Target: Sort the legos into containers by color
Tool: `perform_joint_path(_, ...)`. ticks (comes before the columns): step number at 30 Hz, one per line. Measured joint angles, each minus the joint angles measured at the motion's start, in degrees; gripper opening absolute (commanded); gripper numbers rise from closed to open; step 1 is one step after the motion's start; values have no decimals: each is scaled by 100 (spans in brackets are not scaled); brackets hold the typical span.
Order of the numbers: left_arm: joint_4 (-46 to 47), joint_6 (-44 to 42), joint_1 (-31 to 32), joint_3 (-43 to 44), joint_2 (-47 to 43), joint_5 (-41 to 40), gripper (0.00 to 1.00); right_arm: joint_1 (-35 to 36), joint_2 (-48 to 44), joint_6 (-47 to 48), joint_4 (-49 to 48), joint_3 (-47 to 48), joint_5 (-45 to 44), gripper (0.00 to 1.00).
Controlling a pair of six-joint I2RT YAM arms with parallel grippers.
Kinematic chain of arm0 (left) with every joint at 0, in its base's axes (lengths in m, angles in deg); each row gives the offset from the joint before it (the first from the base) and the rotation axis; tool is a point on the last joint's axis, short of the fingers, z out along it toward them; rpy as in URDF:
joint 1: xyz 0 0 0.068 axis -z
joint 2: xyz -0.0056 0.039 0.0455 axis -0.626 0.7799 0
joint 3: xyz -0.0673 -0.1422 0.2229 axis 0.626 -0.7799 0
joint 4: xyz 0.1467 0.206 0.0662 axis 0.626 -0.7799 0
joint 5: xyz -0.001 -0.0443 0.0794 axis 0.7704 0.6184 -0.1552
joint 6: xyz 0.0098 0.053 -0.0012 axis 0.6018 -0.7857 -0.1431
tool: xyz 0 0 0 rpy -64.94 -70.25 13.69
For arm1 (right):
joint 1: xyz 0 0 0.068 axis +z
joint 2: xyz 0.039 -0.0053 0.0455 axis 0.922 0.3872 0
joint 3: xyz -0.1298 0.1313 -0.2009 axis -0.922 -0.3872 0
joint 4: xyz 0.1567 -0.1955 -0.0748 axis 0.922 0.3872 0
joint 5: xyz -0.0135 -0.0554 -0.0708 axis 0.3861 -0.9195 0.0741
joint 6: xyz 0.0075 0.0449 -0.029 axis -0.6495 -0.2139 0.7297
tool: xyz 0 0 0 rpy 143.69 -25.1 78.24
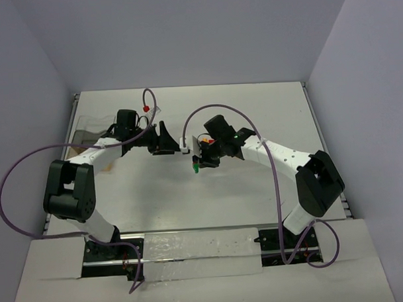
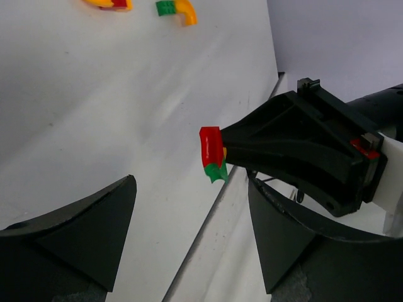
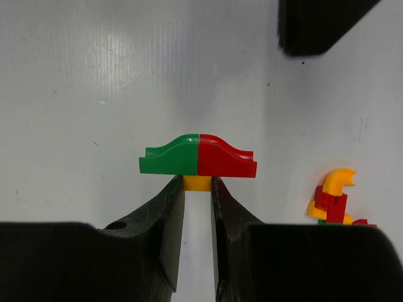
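Plastic stack (image 3: 197, 165): three tiny legos pressed together, a green brick (image 3: 169, 158) and a red brick (image 3: 227, 160) side by side on top of a yellow brick (image 3: 197, 182). It is held up off the white surface (image 1: 253, 122), near its middle, between the two arms.
Right tool (image 3: 198, 189): clamped on the yellow brick alone, one jaw on each side. The green and red bricks overhang beyond the fingertips.
Left tool (image 2: 190, 185): jaws spread wide with nothing between them, facing the stack from just beside it.
Handling: probably very light, stiff and smooth. It should not crush, but it could twist or slip in a narrow pinch, and the stud joints likely need a firm pull to part.
Where to hold: best judged to be the overhanging end of the green or red brick, gripped across its flat faces. The curved tops offer poor purchase.
Containers (image 1: 88, 126): clear trays at the far left of the surface, partly hidden by the left arm and well apart from the stack.
Other legos: a red and yellow cluster (image 3: 332, 200) lies on the surface near the right tool. A green-and-orange piece (image 2: 176, 9) lies further off in the left wrist view.
In the way: the tools stand close together, so there is little room around the stack. The left arm lies between the stack and the containers.
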Motion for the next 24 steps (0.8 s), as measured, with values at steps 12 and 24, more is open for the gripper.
perform_joint_path(12, 484, 401, 297, 0, 326, 262, 76, 199, 0, -190, 1, 370, -49, 0)
perform_joint_path(24, 818, 640, 414, 0, 424, 553, 65, 247, 98, -208, 14, 482, -60, 0)
